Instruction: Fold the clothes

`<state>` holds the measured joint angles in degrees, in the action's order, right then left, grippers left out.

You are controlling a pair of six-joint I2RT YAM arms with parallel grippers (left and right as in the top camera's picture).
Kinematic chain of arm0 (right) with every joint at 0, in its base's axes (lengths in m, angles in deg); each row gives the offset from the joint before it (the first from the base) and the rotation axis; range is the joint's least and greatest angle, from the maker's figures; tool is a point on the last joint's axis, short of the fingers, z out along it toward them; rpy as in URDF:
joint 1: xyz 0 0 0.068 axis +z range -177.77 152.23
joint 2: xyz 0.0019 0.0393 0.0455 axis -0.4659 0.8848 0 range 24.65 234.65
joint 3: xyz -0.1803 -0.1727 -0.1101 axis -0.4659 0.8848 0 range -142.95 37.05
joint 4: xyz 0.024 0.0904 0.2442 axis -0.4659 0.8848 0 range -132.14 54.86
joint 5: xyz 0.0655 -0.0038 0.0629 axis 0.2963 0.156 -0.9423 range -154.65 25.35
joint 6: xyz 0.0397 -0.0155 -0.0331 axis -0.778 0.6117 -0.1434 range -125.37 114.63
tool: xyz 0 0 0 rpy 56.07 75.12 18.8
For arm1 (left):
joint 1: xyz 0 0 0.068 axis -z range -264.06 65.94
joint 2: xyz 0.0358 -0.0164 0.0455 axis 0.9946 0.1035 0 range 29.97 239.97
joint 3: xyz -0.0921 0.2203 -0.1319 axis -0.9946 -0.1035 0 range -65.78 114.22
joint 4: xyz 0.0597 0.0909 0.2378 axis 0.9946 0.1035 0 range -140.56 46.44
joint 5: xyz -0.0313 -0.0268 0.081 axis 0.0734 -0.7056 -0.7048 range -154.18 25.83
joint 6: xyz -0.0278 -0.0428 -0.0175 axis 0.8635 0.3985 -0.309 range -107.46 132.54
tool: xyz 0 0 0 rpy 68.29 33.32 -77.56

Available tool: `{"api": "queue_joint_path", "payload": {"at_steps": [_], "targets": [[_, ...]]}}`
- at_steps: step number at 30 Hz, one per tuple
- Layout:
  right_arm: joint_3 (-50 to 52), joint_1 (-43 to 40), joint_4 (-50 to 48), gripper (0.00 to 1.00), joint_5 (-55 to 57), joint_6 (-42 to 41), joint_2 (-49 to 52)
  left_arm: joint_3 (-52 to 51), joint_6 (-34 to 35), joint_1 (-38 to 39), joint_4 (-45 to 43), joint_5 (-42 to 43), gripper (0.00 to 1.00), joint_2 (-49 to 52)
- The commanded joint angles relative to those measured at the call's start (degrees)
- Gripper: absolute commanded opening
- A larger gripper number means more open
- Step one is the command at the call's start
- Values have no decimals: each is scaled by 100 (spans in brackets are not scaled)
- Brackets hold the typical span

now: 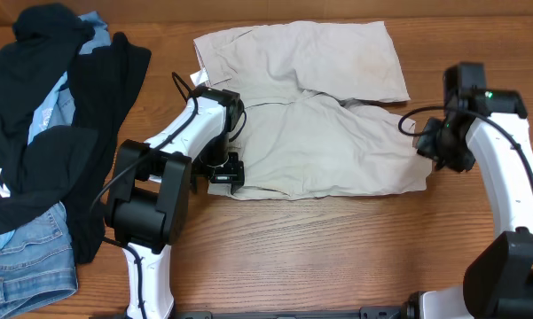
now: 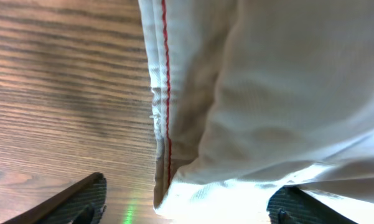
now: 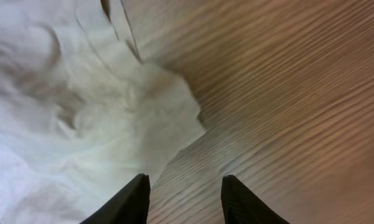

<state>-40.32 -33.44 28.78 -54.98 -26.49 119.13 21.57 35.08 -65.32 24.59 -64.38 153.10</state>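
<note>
While khaki shorts (image 1: 319,133) lie spread at centre of overhead frame, folding looks barely begun: upper leg lapped over lower, edges uneven, no tidy fold. At left of frame, heap of other clothes (image 1: 35,133) (black, light-blue, denim) untouched; bulk of task left. At shorts' lower-left hem, left gripper (image 1: 223,173) released, fingers wide apart, red-stitched edge between them, nothing pinched. At shorts' right edge, right gripper (image 1: 428,142) parted, empty, over bare table (image 1: 337,257); crumpled corner just upper left of fingertips in wrist view.
</note>
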Motion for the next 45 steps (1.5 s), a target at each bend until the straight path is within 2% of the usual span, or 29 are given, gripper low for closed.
{"api": "queue_joint_path", "payload": {"at_steps": [1,5,9,13,17,20,23,26,33,36,39,42,45], "targets": [[728,-286,-313,42,-691,-164,-7,-63,127,-81,70,118,87,-101],[1714,-813,-1215,42,-1381,42,-7,-63,323,-417,199,-282,86,-101],[2162,-859,-2022,43,-1971,203,-7,-63,321,-647,199,-273,86,-101],[2494,-855,-1851,43,-3143,201,-2,-63,321,-632,195,-280,86,-101],[3029,-855,-1947,43,-2861,92,-2,-63,315,-636,199,-280,86,-101],[3049,-861,-1823,43,-2763,24,-2,-63,304,-634,223,-282,86,-101],[3049,-935,-1641,44,-2181,-341,-2,-63,275,-634,227,-304,86,-101],[3049,-990,-1572,44,-2238,-444,-2,-63,271,-638,214,-341,87,-101],[3049,-981,-2234,43,-2229,-446,-2,-63,275,-636,214,-337,86,-101],[3049,-981,-2509,33,-2229,-444,0,-63,273,-636,221,-337,87,-101],[3049,-981,-2522,4,-2090,-444,0,-63,275,-636,238,-337,87,-101],[3047,-984,-2461,4,-1829,-437,-2,-63,275,-636,260,-337,86,-101],[2800,-1147,-1867,4,-1475,-398,-37,-61,273,-638,428,-319,86,-101]]}}
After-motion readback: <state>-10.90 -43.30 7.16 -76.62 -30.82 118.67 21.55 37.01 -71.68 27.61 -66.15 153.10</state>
